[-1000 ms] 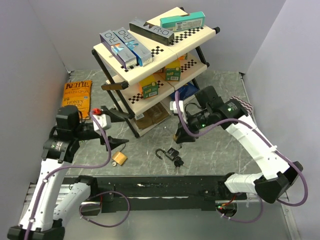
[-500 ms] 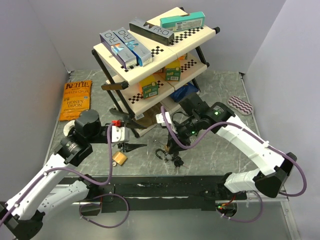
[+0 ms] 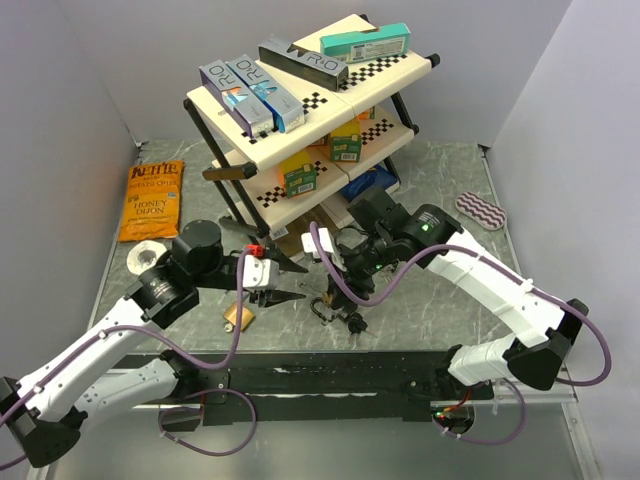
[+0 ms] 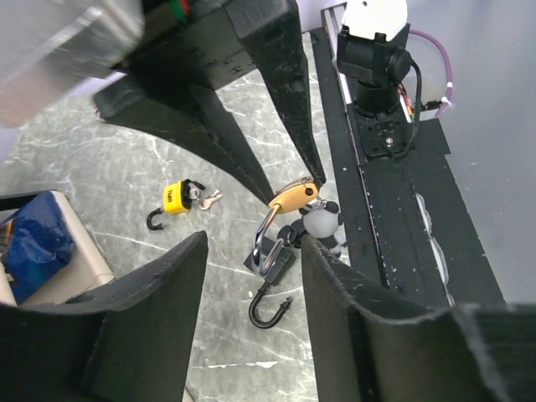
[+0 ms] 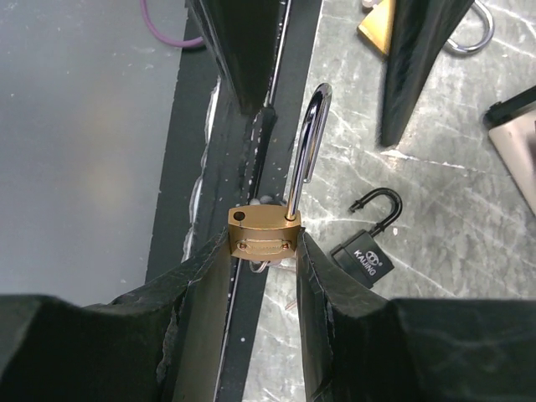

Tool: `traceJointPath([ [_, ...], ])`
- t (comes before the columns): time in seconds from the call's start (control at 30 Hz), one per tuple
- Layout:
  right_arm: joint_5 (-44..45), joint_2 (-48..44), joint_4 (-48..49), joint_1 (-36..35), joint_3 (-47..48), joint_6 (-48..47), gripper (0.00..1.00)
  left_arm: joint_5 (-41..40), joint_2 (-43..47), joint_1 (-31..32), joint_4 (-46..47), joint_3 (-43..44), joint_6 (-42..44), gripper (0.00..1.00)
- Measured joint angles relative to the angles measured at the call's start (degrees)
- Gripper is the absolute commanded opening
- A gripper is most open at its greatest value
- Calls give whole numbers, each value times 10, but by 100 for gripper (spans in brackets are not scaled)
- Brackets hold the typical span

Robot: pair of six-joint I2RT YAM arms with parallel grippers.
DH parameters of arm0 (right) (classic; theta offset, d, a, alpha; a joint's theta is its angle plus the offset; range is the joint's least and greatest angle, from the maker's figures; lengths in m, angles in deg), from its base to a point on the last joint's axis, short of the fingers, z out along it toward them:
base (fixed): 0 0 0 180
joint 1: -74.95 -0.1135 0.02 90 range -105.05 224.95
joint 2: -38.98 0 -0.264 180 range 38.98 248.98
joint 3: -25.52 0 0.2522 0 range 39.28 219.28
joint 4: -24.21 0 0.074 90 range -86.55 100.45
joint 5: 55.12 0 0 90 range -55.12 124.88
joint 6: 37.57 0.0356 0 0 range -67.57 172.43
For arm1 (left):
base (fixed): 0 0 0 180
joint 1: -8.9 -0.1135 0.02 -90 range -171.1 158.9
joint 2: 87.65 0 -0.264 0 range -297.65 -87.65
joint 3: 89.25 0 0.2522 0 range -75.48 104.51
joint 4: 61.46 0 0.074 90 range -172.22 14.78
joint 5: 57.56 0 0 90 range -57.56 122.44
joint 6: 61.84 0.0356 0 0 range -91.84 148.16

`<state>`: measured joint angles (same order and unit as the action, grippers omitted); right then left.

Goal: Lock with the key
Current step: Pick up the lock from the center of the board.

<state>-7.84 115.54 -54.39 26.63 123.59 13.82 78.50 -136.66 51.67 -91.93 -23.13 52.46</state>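
The right claw (image 5: 264, 244) clenches the brass padlock (image 5: 263, 229) above the surface (image 5: 469, 193), open shackle (image 5: 306, 142) pointing at the left claw (image 4: 254, 251), which hangs just beyond it, jaws apart and empty.

Overhead view: diffuse, even light is falling from above, and the white walls (image 3: 90, 60) are reading bright without clipping. The cream three-tier shelf rack with black legs (image 3: 262, 150) is casting a soft shadow onto the grey marbled tabletop (image 3: 440, 170).

Left wrist view: the black left gripper fingers (image 4: 134, 335) are blurring in the foreground, and the pale gripper housing (image 4: 50, 59) is washing out.

Right wrist view: the brass padlock (image 5: 264, 232) is sitting in sharp focus, its chrome shackle (image 5: 303, 151) is catching a glare line, and the black right gripper fingers (image 5: 193, 335) are softening near the lens.
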Motion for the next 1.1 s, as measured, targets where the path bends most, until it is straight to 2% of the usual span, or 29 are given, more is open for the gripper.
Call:
traceJointPath([
  [0.2, 3, 13, 0, -2, 12, 0, 0, -8, -23, 11, -3, 0, 5, 34],
  [0.3, 5, 16, -2, -2, 12, 0, 0, -16, -29, 14, -3, 0, 8, 10],
  [0.4, 13, 16, -2, -2, 12, 0, 1, -21, -30, 17, -8, 0, 14, 1],
  [0.43, 15, 16, -2, -2, 12, 0, 15, -24, -30, 18, -9, 0, 14, 1],
  [0.47, 19, 16, -1, -2, 12, 0, 25, -28, -30, 19, -9, 0, 13, 1],
  [0.5, 22, 16, 0, -2, 12, 2, 60, -32, -29, 19, -9, 0, 10, 1],
  [0.53, 26, 16, 3, -2, 12, 4, 75, -40, -29, 20, -7, 0, 7, 1],
  [0.6, 35, 15, 14, -2, 12, 19, 93, -54, -23, 20, 1, -4, 4, 1],
  [0.7, 48, 9, 35, 1, 8, 44, 99, -71, -5, 20, 15, -17, 1, 1],
  [0.9, 78, -69, 102, 28, -63, 79, 100, -69, 31, 19, 44, -22, -14, 1],
  [1.1, 89, -129, 137, 34, -96, 89, 99, -49, 19, 19, 57, 0, -43, 1],
])
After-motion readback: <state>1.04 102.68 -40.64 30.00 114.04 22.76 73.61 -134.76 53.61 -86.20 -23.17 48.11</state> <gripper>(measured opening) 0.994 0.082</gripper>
